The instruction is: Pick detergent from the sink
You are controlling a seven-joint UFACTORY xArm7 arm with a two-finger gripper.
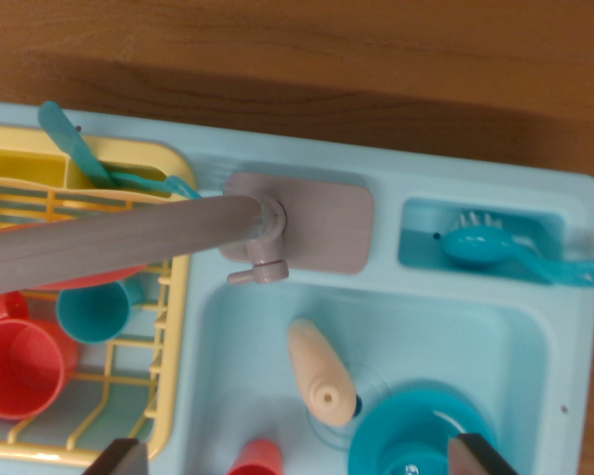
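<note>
The detergent (320,374) is a cream bottle lying tilted in the light blue toy sink (535,346), its spout end toward the bottom of the wrist view. My gripper (299,457) hangs above the basin, open. Only its two dark fingertips (119,458) show, at the lower left and lower right edges. The bottle lies between them and a little further up the picture, touching neither. A blue round dish (416,435) rests just to the bottle's right, and a red cup (256,458) pokes in at the bottom edge to its left.
A grey faucet (129,237) reaches from its base plate (327,228) out over the yellow dish rack (173,327), which holds a red cup (20,366), a teal cup (94,309) and teal utensils (69,143). A teal brush (495,252) lies in the small side compartment. Wooden tabletop (327,49) lies beyond.
</note>
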